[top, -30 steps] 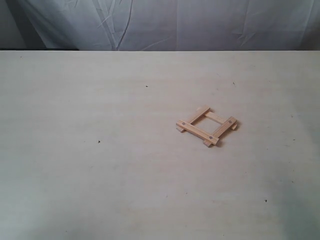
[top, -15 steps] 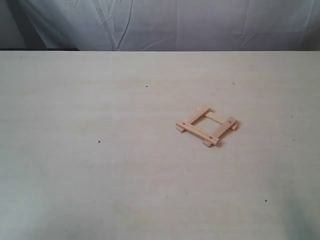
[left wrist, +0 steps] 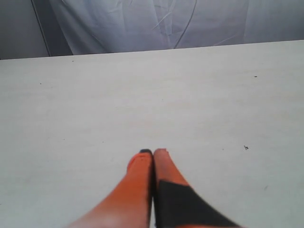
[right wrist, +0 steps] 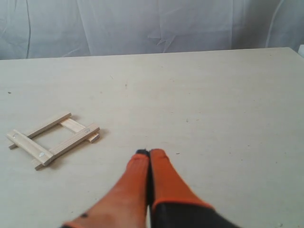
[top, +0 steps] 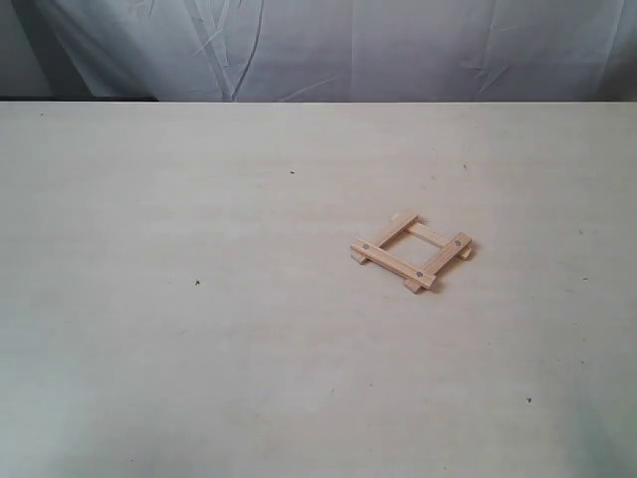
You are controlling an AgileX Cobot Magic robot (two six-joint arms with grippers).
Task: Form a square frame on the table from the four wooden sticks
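Square frame [top: 411, 251] lay flat on the table [top: 199, 349], right of centre in the exterior view and turned so its corners pointed toward and away from the camera. I counted four wooden sticks [top: 395, 263], pale slats with ends overlapping at each corner and an open gap in the middle. Small dark holes showed at three of the corners. I could not be sure which slats lay on top at every corner.

Right gripper [right wrist: 149, 153]: orange fingers [right wrist: 164, 178] pressed tip to tip, no gap, nothing between them. It hung over bare tabletop. In its wrist view the frame [right wrist: 52, 139] sat off to one side, clearly apart from the fingertips and touching nothing but the table.

Left gripper [left wrist: 153, 153]: likewise fully closed, orange fingers [left wrist: 137, 183] together with a black pad on one of them, gripping nothing. Only plain table surface [left wrist: 213, 104] lay in front of it.

A few tiny dark specks [top: 197, 282] dotted the tabletop. Wrinkled white cloth [top: 348, 50] hung behind the far edge.
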